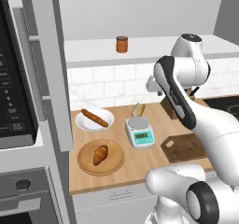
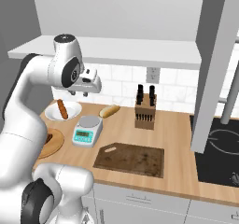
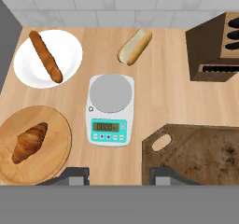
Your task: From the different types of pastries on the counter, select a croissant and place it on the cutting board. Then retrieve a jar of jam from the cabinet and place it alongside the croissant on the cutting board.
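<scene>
pincer (image 3: 119, 174) hung above desk (image 3: 158, 97), jaws spread apart, holding nothing. croissant (image 3: 29, 142) lay on round wood plate (image 3: 56, 157), left. cutting board (image 3: 196, 153) right, bare. jam jar (image 1: 122, 44) on cabinet shelf (image 1: 93, 50).

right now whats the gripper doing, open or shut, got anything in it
Gripper: open, holding nothing, above the counter between the round wooden plate with the croissant and the cutting board.

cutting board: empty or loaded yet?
Empty. The cutting board shows bare dark wood; the croissant sits on the round wooden plate, and the jam jar stands upright on the cabinet shelf.
</scene>
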You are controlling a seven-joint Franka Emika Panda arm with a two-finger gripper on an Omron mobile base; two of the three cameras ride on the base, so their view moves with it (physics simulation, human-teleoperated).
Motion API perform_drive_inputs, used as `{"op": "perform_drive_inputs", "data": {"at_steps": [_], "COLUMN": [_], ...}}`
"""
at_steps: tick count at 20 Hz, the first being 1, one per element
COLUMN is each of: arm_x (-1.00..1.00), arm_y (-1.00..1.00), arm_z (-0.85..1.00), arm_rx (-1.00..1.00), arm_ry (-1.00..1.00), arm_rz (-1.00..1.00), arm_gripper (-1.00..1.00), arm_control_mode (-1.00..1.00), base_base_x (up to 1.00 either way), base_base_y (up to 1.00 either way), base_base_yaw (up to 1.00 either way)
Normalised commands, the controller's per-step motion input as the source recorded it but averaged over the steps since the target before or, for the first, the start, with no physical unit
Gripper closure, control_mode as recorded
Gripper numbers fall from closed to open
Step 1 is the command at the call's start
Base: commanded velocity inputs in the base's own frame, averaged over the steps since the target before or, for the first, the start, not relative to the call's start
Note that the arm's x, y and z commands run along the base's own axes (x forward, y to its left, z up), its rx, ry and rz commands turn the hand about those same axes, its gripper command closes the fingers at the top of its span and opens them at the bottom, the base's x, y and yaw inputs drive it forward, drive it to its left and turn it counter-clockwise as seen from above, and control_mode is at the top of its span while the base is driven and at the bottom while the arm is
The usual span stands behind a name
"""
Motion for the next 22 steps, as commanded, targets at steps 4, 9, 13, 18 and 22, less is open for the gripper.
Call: {"op": "perform_drive_inputs", "data": {"at_steps": [4,9,13,18,22], "arm_x": [-0.04,-0.27,-0.58,-0.52,-0.06], "arm_y": [0.00,0.06,0.00,0.00,0.63], "arm_z": [0.00,0.00,-0.02,0.00,0.07], "arm_rx": [0.00,0.00,0.10,0.31,0.07], "arm_ry": [0.00,0.06,0.10,-0.04,-0.34], "arm_rz": [0.00,-0.02,-0.09,0.01,0.00], "arm_gripper": [-1.00,-1.00,-1.00,-1.00,-1.00], "arm_control_mode": [-1.00,-1.00,-1.00,-1.00,-1.00], "base_base_x": [0.00,0.00,0.00,0.00,0.00], "base_base_y": [0.00,0.00,0.00,0.00,0.00], "base_base_yaw": [0.00,0.00,0.00,0.00,0.00]}}
